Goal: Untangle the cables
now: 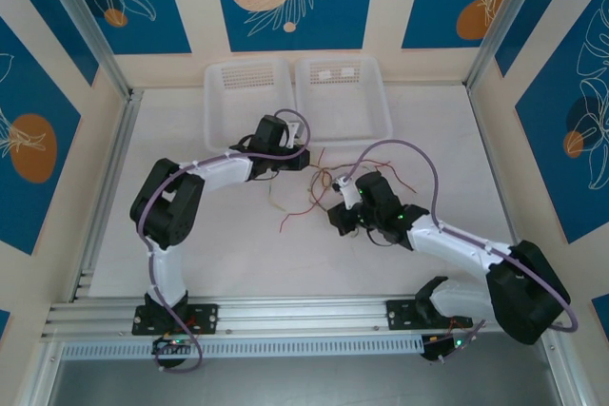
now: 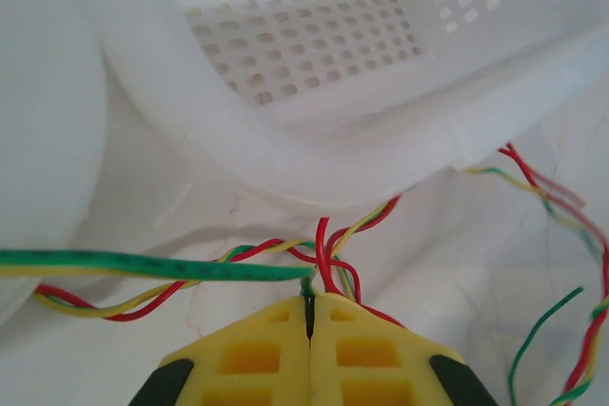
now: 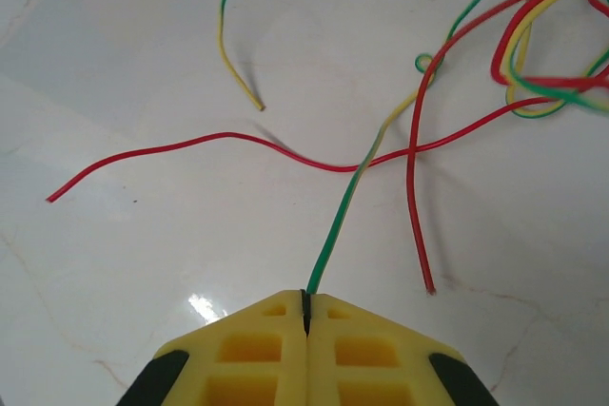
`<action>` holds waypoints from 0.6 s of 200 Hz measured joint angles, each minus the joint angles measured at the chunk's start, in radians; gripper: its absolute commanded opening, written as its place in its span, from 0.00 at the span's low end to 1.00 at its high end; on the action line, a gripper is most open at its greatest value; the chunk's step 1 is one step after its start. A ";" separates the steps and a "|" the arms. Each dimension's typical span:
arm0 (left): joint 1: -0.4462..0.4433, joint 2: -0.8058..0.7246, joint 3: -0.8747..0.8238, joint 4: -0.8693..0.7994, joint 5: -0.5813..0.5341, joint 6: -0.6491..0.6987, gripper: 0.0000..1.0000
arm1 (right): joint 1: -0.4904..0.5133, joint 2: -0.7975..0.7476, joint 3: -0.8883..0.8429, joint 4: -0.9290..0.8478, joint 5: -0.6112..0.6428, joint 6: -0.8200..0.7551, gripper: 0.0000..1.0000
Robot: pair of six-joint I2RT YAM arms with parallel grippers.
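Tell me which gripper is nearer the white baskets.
Left. The left gripper is right at the near rim of the baskets, shut on the cables. The right gripper sits away from them above the table, shut on a green-yellow cable.

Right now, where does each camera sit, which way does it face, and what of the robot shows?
Top external: above and behind the bases, looking down on the table; left arm, right arm, two baskets.
Left wrist: on the left arm, looking along the left gripper, shut on the cables beside a basket.
Right wrist: on the right arm, looking down past the shut right gripper, which pinches a green-yellow cable.
Shared: both wrist views show red, yellow and green cables.
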 measured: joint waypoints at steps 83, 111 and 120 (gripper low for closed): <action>-0.057 -0.290 -0.143 0.003 -0.022 0.088 0.00 | -0.137 -0.512 -0.030 -0.072 -0.052 0.100 0.80; -0.070 -0.387 -0.159 0.035 -0.018 0.144 0.00 | -0.257 -0.528 0.021 -0.109 -0.163 0.156 0.82; -0.072 -0.403 -0.167 0.047 -0.018 0.159 0.00 | -0.289 -0.498 0.051 -0.121 -0.203 0.172 0.82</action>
